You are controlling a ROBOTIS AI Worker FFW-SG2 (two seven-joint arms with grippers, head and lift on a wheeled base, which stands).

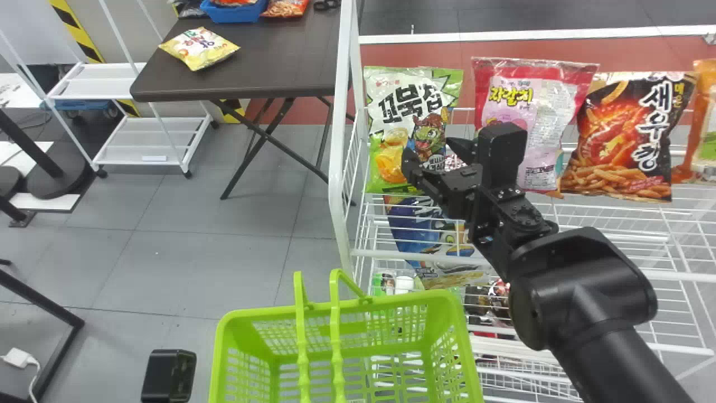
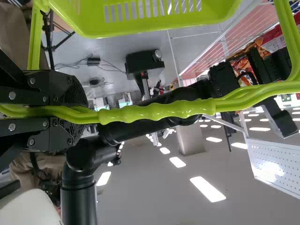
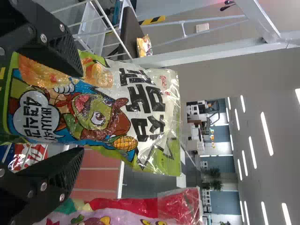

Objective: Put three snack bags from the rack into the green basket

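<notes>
My right gripper (image 1: pixel 433 154) stands open in front of the green-and-white snack bag (image 1: pixel 386 123) at the rack's left end. In the right wrist view, the open right gripper (image 3: pixel 82 112) has its fingers on either side of the same bag (image 3: pixel 108 103), which stands upright. Beside it on the rack are a pink-and-red bag (image 1: pixel 531 112) and a black bag of shrimp snacks (image 1: pixel 626 140). The green basket (image 1: pixel 447 347) is at the bottom centre, without bags that I can see. In the left wrist view, my left gripper (image 2: pixel 84 112) is shut on the basket's handles (image 2: pixel 154 111).
The white wire rack (image 1: pixel 338 140) has its side post just left of the bags. A blue bag (image 1: pixel 425 229) lies on the shelf below. Behind to the left is a dark table (image 1: pixel 268 67) with a yellow snack bag (image 1: pixel 199 48).
</notes>
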